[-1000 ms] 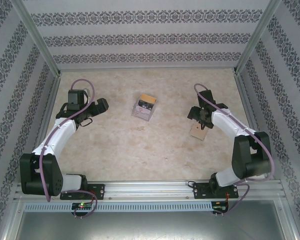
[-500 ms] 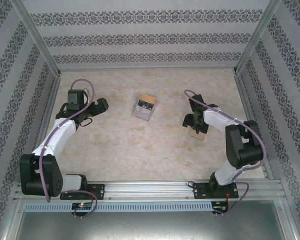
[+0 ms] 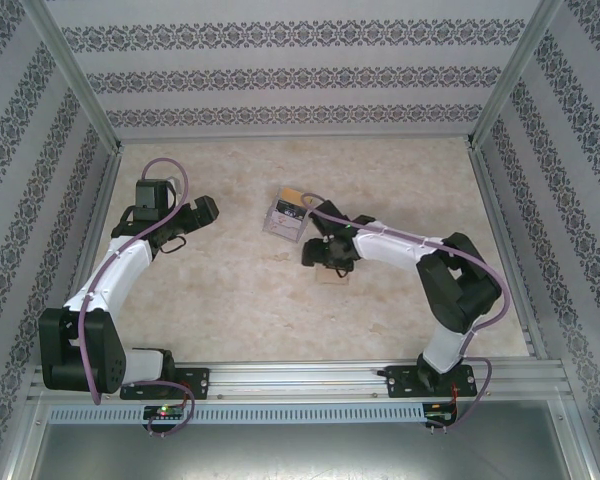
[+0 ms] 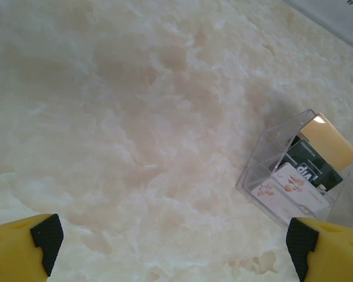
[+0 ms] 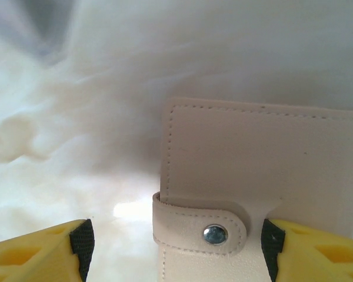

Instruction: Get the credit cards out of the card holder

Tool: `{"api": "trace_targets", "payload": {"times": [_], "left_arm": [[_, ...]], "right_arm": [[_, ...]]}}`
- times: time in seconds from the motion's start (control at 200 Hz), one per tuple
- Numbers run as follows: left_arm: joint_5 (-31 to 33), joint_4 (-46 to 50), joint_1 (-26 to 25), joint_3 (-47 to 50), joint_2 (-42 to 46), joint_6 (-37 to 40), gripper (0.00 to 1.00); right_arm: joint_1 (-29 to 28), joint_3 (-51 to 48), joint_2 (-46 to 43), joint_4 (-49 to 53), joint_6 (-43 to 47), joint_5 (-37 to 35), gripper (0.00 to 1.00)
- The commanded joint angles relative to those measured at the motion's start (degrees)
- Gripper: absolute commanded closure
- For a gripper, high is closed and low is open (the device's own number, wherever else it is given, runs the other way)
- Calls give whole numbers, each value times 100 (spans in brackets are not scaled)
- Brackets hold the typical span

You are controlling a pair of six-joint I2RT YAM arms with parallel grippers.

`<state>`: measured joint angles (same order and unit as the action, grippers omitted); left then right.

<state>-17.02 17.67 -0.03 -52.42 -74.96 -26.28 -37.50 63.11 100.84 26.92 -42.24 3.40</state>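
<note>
While left gripper [image 4: 173, 238] gapes wide and empty, right gripper [image 5: 176, 242] stands open astride beige wallet's edge; gap beside one finger

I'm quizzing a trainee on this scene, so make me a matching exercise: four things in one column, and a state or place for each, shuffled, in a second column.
Things:
1. left gripper
2. right gripper
3. card holder
4. beige wallet

States:
A. strap snapped shut
B. cards standing inside
C. wide open, holding nothing
D. straddling the beige wallet's edge

Pairs: 1-C, 2-D, 3-B, 4-A
</note>
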Motion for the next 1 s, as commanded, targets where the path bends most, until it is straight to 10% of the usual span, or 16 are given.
{"api": "trace_targets", "payload": {"times": [0.0,0.46,0.694,0.994], "left_arm": [[-344,219,-66,-11,80,-153,1],[-401,804,-1064,-64,-232,-460,0],[-226,693,-1281,-165,-548,-531,0],[9,667,-1282,-422,-882,-395,1]], "right_arm": [[-98,152,-99,-101,-234,292,23],[1239,-834,-750,-167,580,1074,30],[1121,68,106,284,559,356,56],[582,1123,913,1071,826,-280,54]]}}
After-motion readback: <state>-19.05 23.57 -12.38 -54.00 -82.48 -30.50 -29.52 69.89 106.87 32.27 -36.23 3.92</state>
